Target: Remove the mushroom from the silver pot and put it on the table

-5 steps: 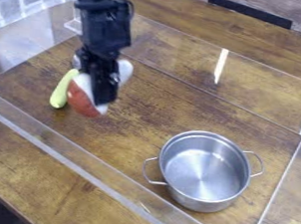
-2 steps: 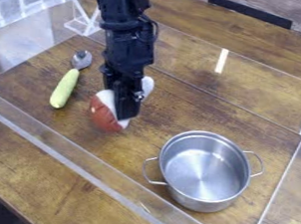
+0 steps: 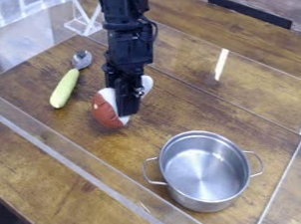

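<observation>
The mushroom [image 3: 109, 113], red-brown cap down and white stem up, is held by my gripper [image 3: 122, 102] just above or on the table [image 3: 221, 106], left of the silver pot. My black arm comes down from the top left and its fingers are shut on the mushroom's stem. The silver pot [image 3: 205, 169] stands empty at the lower right, with a loop handle on each side. I cannot tell whether the cap touches the wood.
A spoon [image 3: 69, 80] with a yellow-green handle lies left of the mushroom. Clear acrylic walls [image 3: 56, 145] border the tabletop at the front, left and right. A white upright strip [image 3: 222, 65] stands at the back.
The arm has carried the mushroom rightward, away from the spoon, then stayed nearly still over the last half second. The spoon, formerly partly covered, now shows fully.
</observation>
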Motion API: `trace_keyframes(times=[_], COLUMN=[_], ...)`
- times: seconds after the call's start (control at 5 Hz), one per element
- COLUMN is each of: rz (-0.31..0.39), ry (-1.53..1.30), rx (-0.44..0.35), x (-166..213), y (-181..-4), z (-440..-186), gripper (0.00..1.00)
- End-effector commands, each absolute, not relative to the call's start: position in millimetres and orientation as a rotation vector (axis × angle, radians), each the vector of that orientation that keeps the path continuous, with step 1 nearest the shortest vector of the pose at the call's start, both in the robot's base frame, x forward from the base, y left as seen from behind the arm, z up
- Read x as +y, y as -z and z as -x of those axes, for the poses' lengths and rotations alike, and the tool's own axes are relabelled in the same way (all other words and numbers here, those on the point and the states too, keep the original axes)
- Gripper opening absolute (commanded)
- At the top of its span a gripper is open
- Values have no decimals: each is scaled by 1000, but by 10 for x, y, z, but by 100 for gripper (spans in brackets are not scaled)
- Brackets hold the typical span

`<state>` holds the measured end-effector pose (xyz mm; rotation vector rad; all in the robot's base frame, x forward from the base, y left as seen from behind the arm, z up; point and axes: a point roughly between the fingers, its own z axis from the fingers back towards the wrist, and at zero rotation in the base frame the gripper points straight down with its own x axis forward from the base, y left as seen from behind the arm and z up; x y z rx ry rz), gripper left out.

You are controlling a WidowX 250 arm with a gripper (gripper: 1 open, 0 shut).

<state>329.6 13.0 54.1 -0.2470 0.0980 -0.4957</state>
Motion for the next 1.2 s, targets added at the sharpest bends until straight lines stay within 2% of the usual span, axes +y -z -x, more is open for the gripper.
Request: trace_keyframes(times=[0.0,0.4,0.6,0.8,1.0], rz=[227,202,196,175,159], ry=[416,310,276,248,216], rx=[42,54,60,72,84], x=[300,360,242,102,-36], y=[-833,-1008,-897,-797,-719], z=[-3405,-3444,-3403,-3350,-3290], gripper=[100,100,0,100,100])
